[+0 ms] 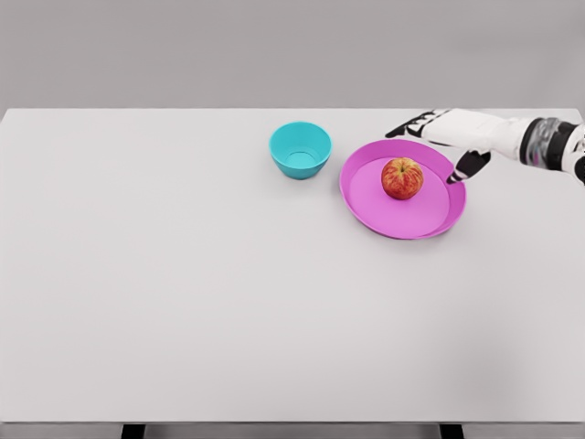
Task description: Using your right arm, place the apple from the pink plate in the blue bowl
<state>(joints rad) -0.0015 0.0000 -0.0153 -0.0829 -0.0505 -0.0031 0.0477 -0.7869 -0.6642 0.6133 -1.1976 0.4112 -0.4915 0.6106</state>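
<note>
A red-yellow apple [402, 178] sits upright near the middle of the pink plate [393, 219] on the white table. To the plate's left, a small gap away, stands the blue bowl [301, 149], with nothing in it. My right hand [439, 142] reaches in from the right edge and hovers over the plate's far right rim, just right of the apple and not touching it. Its fingers are spread, thumb pointing down toward the rim, and it holds nothing. The left arm is out of sight.
The white table [183, 293] stretches wide to the left and front of the plate and bowl. A plain grey wall lies behind its far edge.
</note>
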